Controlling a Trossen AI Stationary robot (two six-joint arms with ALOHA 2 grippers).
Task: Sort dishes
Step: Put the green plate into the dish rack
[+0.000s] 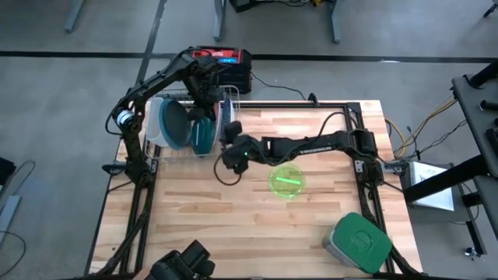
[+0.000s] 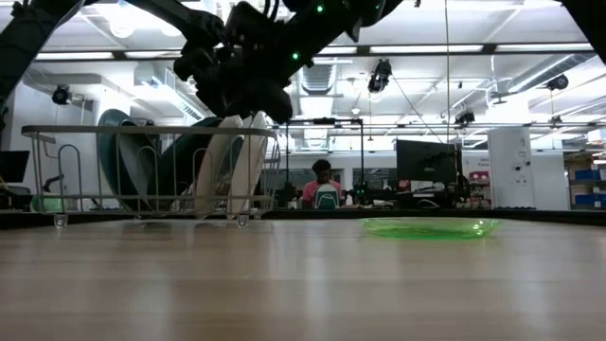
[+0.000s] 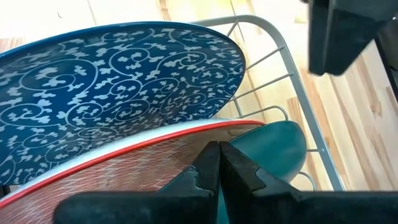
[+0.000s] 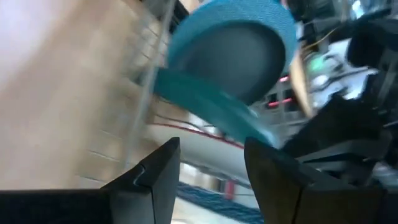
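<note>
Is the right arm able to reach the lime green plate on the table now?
Probably yes. The lime green plate lies flat on open wood just beside the right arm, nothing on it. The right end effector, open, is near the rack.

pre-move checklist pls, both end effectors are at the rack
1. Left end effector shut, holding nothing: ok.
2. Right end effector fingers apart, nothing between them: ok.
3. Dishes standing on edge in the wire rack: ok.
4. Lime green plate flat on the table, clear of both arms: ok.
5. Gap between the two arms at the rack: cannot tell.
6. Free rack slot for the plate: cannot tell.
</note>
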